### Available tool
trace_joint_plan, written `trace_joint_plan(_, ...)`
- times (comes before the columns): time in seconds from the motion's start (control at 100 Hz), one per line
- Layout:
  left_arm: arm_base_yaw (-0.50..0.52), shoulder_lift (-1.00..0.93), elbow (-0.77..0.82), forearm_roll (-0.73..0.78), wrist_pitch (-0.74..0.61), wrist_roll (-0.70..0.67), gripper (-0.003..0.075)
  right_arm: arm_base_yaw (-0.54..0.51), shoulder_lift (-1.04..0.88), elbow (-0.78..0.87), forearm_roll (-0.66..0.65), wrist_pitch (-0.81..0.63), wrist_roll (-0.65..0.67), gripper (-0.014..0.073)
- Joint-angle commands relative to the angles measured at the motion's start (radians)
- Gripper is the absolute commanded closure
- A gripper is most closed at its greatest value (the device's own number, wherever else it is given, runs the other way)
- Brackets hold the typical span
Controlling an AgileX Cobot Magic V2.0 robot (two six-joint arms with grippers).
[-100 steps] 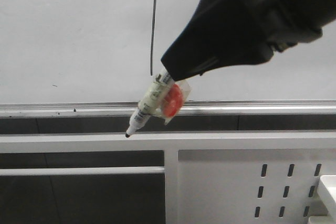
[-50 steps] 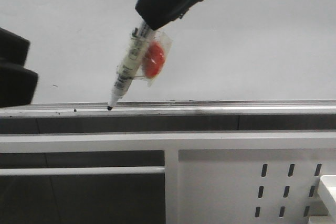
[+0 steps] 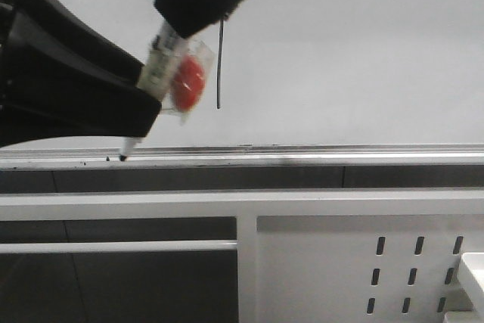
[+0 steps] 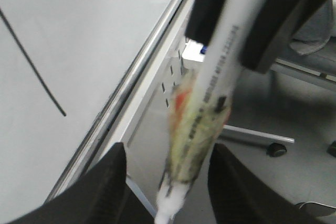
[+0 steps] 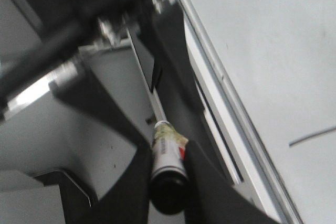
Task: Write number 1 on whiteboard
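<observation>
The whiteboard (image 3: 363, 51) fills the back, and the number 1 (image 3: 219, 66) is a thin dark stroke on it; the whiteboard (image 4: 79, 24) and the number 1 (image 4: 31, 61) also show in the left wrist view. My right gripper (image 3: 170, 24) reaches in from above, shut on the upper end of a white marker pen (image 3: 155, 69) that has a red tag taped to it. The pen's tip (image 3: 122, 158) points down at the rail. My left gripper (image 3: 147, 111) is open, with a finger on each side of the pen's lower half (image 4: 202, 124) and not pressing it.
A silver rail (image 3: 318, 155) runs along the board's bottom edge. Below it are a white frame bar (image 3: 340, 203) and a white perforated panel (image 3: 363, 262). A chair base with a caster (image 4: 275, 149) stands on the floor behind.
My right gripper has carried the pen left and up along the board, covering the stroke's upper part. The left gripper has come in from the left, and its fingers now stand on either side of the pen.
</observation>
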Motion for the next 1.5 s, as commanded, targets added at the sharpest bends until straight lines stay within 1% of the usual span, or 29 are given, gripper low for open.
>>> trace_joint_plan(0.0, -0.004, -0.001, -0.033, -0.021, -0.034, 0.010, 0.0405, 0.004, -0.020, -0.041, 0.015, -0.087, -0.009, 0.0643)
trace_joint_plan(0.36, -0.004, -0.001, -0.033, -0.021, -0.037, 0.012, 0.0407, 0.000, -0.020, -0.041, 0.000, -0.086, -0.009, 0.0643)
trace_joint_plan(0.62, -0.004, -0.001, -0.033, -0.021, 0.021, 0.012, 0.0407, -0.024, -0.020, -0.041, -0.002, -0.057, -0.009, 0.0643)
trace_joint_plan(0.82, -0.004, -0.001, -0.033, -0.021, 0.021, 0.012, 0.0411, -0.024, -0.020, -0.041, -0.002, -0.064, -0.009, 0.0643)
trace_joint_plan(0.89, -0.004, -0.001, -0.033, -0.021, 0.021, 0.012, 0.0465, -0.024, -0.020, -0.041, 0.002, -0.066, -0.009, 0.0643)
trace_joint_plan(0.94, -0.004, -0.001, -0.033, -0.021, 0.021, 0.012, 0.0536, -0.024, -0.020, -0.041, 0.004, -0.066, -0.009, 0.0643)
trace_joint_plan(1.04, -0.004, -0.001, -0.033, -0.021, 0.021, 0.012, 0.0719, -0.024, -0.020, -0.041, 0.009, -0.066, -0.009, 0.0643)
trace_joint_plan(1.06, -0.004, -0.001, -0.033, -0.021, 0.021, 0.012, 0.0740, -0.024, -0.020, -0.041, 0.009, -0.066, -0.009, 0.0643)
trace_joint_plan(1.2, -0.004, -0.001, -0.033, -0.021, 0.021, 0.012, 0.0740, -0.024, -0.020, -0.041, 0.011, -0.066, -0.009, 0.0643)
trace_joint_plan(1.34, -0.004, -0.001, -0.033, -0.021, 0.021, 0.010, 0.0740, -0.024, -0.020, -0.041, 0.042, -0.091, -0.009, 0.0642)
trace_joint_plan(1.39, -0.004, -0.001, -0.033, -0.021, 0.021, 0.010, 0.0740, -0.024, -0.020, -0.041, 0.042, -0.100, -0.009, 0.0621)
trace_joint_plan(1.41, -0.004, -0.001, -0.033, -0.021, 0.021, 0.010, 0.0740, -0.024, -0.020, -0.041, 0.042, -0.102, -0.009, 0.0596)
trace_joint_plan(1.46, -0.004, -0.001, -0.033, -0.021, 0.021, 0.010, 0.0740, -0.024, -0.020, -0.041, 0.042, -0.107, -0.009, 0.0498)
trace_joint_plan(1.47, -0.004, -0.001, -0.033, -0.021, 0.021, 0.010, 0.0740, -0.024, -0.020, -0.041, 0.042, -0.107, -0.009, 0.0460)
trace_joint_plan(1.48, -0.004, -0.001, -0.033, -0.021, 0.019, 0.010, 0.0740, -0.024, -0.020, -0.041, 0.042, -0.109, -0.009, 0.0440)
trace_joint_plan(1.49, -0.004, -0.001, -0.031, -0.021, 0.019, 0.010, 0.0740, -0.024, -0.020, -0.041, 0.042, -0.109, -0.009, 0.0398)
